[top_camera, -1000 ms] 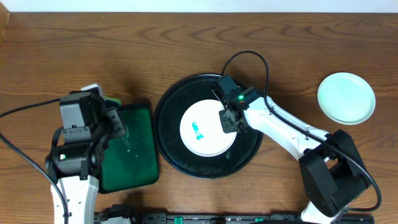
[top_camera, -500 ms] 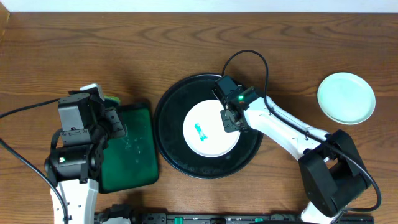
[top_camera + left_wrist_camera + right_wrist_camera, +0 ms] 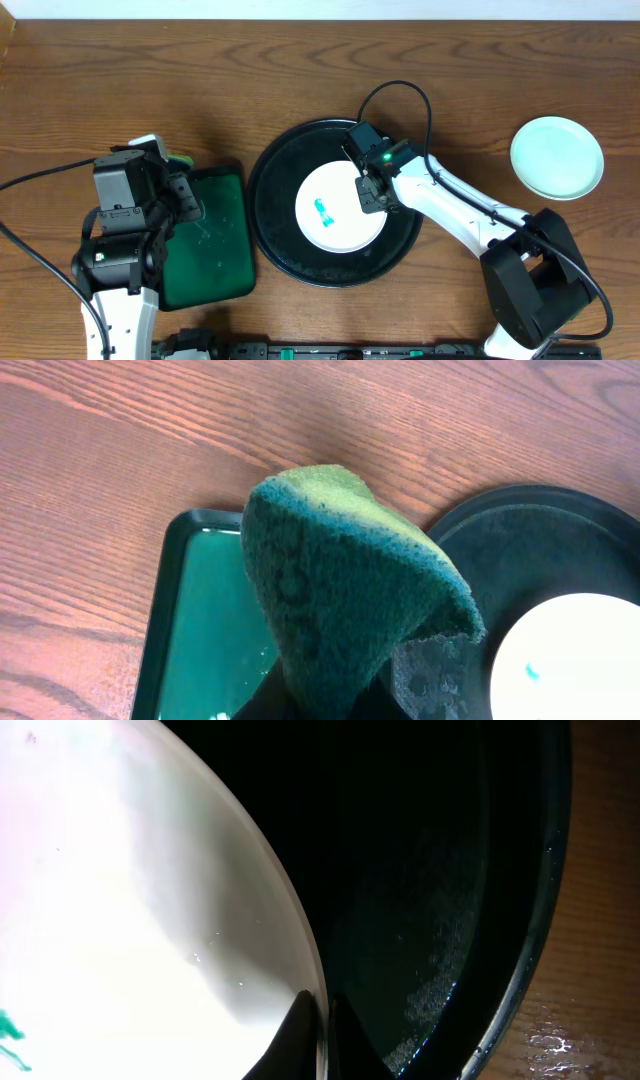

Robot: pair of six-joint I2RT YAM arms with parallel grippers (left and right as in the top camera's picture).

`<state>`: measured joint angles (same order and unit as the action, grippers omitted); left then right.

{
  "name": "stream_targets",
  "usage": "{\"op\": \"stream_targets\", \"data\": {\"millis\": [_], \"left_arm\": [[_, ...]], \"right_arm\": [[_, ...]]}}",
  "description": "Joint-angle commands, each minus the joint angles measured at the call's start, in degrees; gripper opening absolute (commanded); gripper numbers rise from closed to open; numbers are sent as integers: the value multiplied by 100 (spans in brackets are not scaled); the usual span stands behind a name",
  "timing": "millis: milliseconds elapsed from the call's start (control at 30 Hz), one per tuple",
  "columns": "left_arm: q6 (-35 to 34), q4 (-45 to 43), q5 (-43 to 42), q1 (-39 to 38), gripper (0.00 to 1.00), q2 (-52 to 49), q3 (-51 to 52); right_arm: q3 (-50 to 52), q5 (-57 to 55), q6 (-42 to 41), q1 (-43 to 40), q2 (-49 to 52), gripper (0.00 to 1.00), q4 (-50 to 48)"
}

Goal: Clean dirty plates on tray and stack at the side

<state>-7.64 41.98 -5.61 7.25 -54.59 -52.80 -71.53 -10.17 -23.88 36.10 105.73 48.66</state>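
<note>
The smeared plate [image 3: 335,214] has slid slightly rightward on the tray [image 3: 268,190], frame centre. The right gripper [image 3: 366,196] pinches its rim; the left gripper [image 3: 186,200] clamps 1 sponge [image 3: 340,590]. Likely step: steadying for scrubbing; next, bring the sponge across. 2 plates show, including 1 clean plate [image 3: 557,157] upper right.

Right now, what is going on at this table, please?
The right gripper is shut on the rim of a white plate that lies in the round black tray. The plate carries a teal smear. The left gripper is shut on a green sponge by the small dark-green tray, apart from the plate. Another pale plate sits far right on the table. This plate is not yet wiped.
</note>
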Motion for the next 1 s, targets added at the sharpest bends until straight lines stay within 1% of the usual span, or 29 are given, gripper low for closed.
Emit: {"op": "stream_targets", "data": {"millis": [0, 267, 333, 433, 533, 600, 700, 767, 800, 900, 933, 967], "left_arm": [[57, -31, 46, 2, 7, 37, 7], [52, -35, 46, 2, 7, 24, 7], [-37, -17, 46, 2, 7, -85, 7], [-313, 184, 48, 4, 7, -520, 7], [-584, 452, -22, 7, 7, -1215, 7], [-621, 557, -216, 7, 7, -1698, 7], [-621, 492, -654, 7, 7, -2159, 7], [-616, 330, -1176, 7, 7, -2214, 7], [-603, 240, -1502, 7, 7, -2208, 7], [-588, -107, -3029, 7, 7, -2170, 7], [-649, -184, -3438, 0, 7, -2173, 7], [-717, -216, -3672, -11, 7, -2175, 7]], "right_arm": [[50, -243, 37, 33, 52, 1, 22], [50, -240, 37, 33, 52, 1, -4], [52, -205, 37, 33, 52, 1, -11], [50, -131, 37, 33, 52, 1, -48], [50, -46, 35, 33, 52, 1, -70], [50, -22, 35, 33, 52, 1, -66], [50, -22, 35, 33, 52, 1, -66], [50, -11, 35, 33, 52, 1, -63], [50, 2, 37, 33, 52, 1, -66], [50, 13, 37, 33, 52, 1, -114], [50, 15, 35, 31, 52, 1, -133], [50, 15, 35, 31, 52, 1, -140]]}}
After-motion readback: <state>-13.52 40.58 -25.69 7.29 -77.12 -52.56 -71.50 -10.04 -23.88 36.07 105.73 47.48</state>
